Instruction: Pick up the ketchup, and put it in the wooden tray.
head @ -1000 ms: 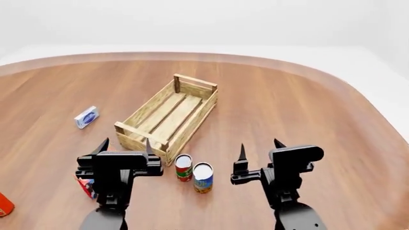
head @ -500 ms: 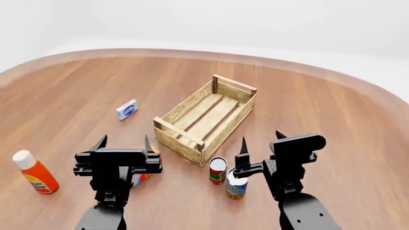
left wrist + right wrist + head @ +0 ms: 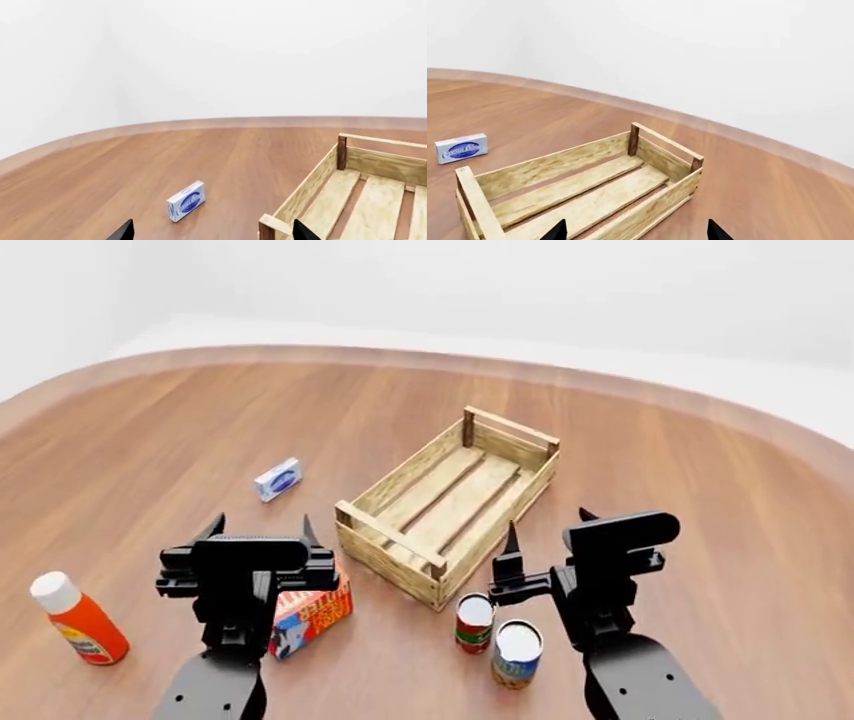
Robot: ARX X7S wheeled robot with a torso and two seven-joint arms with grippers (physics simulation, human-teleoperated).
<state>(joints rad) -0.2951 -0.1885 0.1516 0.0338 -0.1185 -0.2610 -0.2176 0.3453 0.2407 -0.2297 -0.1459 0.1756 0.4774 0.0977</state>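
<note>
Search step: the ketchup [image 3: 78, 620] stands at lower left of the worktop [image 3: 160, 440], well apart from the wooden tray [image 3: 454, 502]. Left claw [image 3: 254, 536] and right claw [image 3: 547, 528] gape wide, empty; next, the left should reach across.

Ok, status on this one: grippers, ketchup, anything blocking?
Left gripper and right gripper open, empty. Ketchup upright, far left, untouched. Wooden tray empty. Butter box beside left arm.

Both arms raised side by side, wrists level. Left gripper [image 3: 258, 530] and right gripper [image 3: 547, 526] both spread wide, fingertips forward, holding nothing.
</note>
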